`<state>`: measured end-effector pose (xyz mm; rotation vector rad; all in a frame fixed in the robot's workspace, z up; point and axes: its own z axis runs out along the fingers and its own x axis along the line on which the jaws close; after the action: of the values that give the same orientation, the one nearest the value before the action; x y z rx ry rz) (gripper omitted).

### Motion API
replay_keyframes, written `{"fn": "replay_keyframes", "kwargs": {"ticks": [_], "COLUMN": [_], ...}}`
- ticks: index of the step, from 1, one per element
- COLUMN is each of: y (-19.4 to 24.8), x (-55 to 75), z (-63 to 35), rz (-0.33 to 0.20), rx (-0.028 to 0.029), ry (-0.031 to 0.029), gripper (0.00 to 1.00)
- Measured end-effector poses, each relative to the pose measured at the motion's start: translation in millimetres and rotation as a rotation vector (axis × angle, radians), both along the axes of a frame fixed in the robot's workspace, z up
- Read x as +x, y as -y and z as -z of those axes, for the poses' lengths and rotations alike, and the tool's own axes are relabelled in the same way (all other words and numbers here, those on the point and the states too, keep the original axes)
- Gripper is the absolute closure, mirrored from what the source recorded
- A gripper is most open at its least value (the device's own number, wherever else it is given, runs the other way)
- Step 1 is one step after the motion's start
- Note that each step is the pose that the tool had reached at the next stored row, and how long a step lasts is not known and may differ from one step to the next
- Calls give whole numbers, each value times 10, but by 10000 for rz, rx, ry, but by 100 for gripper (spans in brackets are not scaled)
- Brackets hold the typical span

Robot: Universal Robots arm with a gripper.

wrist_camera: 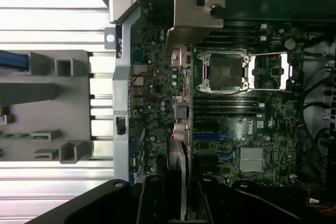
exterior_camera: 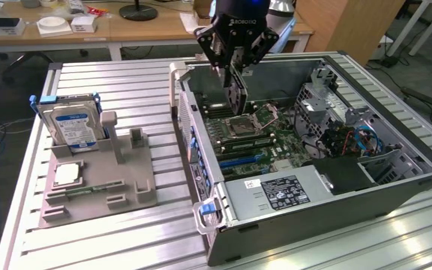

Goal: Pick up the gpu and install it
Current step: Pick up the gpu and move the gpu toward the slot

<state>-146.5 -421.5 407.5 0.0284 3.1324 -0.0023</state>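
Black two-finger gripper (exterior_camera: 232, 67) is pinched on the top edge of the gpu (exterior_camera: 236, 94), a dark card with a round fan on its face and a silver metal end bracket. The card hangs upright, edge down, inside the mouth of the open dark-grey computer case (exterior_camera: 396, 185), above the green motherboard (exterior_camera: 276, 132) and near the open silver processor socket (exterior_camera: 250, 121). Pick-up looks done. The card is not seated, so the install is left. Off to the exterior view's left, the grey moulded parts holder (exterior_camera: 126, 185) carries a silver hard drive with a blue-white label (exterior_camera: 73, 126) on the ribbed aluminium table (exterior_camera: 111, 242). In the wrist view the gpu (wrist_camera: 179, 150) is edge-on. Cannot tell the gap down to the blue expansion slots (wrist_camera: 210, 136), nor whether the card lines up with them. The cooler face is not readable.
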Motion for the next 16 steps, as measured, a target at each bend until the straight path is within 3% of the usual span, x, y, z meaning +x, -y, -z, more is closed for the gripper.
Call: {"fn": "replay_keyframes", "kwargs": {"ticks": [16], "y": [0], "x": [324], "z": [2], "rz": [0], "rx": [0], "ry": [0], "gripper": [73]}}
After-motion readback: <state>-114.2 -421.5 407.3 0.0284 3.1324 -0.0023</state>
